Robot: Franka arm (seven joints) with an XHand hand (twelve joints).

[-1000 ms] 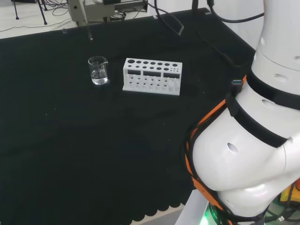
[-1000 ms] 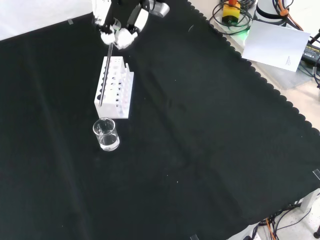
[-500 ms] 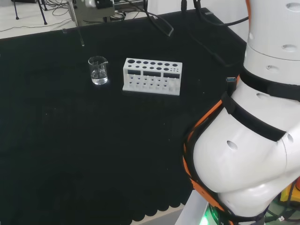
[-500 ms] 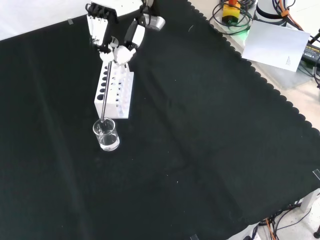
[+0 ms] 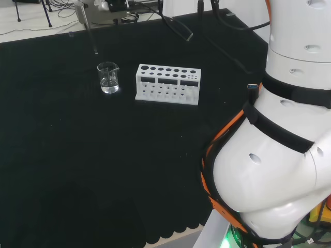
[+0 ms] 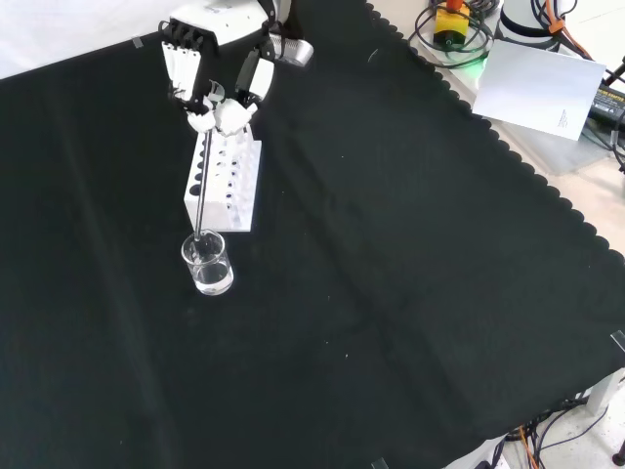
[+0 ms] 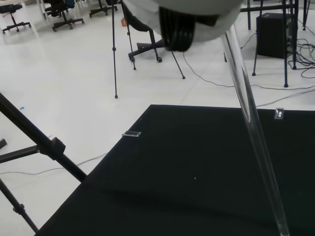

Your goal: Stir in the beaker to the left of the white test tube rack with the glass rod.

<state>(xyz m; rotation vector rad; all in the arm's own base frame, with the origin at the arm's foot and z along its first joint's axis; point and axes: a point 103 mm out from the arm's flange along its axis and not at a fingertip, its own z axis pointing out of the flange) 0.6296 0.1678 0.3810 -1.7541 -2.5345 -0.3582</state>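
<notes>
Since the earlier frames the hand (image 6: 217,93) has travelled from above the far end of the white test tube rack (image 6: 224,183) toward the beaker (image 6: 207,262), carrying the glass rod (image 6: 202,186) with it; beaker and rack have not shifted. Front view: the hand is closed on the rod's upper end, pinched between curled fingers and thumb, and the rod hangs steeply, leaning a little, passing in front of the rack with its lower tip appearing at the beaker's mouth. Head view: the rod (image 5: 90,36) shows up and to the left of the beaker (image 5: 108,77), its tip clearly above the rim, so the tip is judged to be raised and not yet inside. The beaker stands on the black cloth (image 6: 410,293) just beside the rack's near end in the front view, to the left of the rack (image 5: 167,83) in the head view, and holds a little clear liquid. Wrist view: the rod (image 7: 251,123) runs down past the palm over bare cloth. To do this step well, centre the tip over the opening before lowering, stop short of the bottom, and circle gently, as the light beaker would probably slide or tip if the rod pushes its wall.
</notes>
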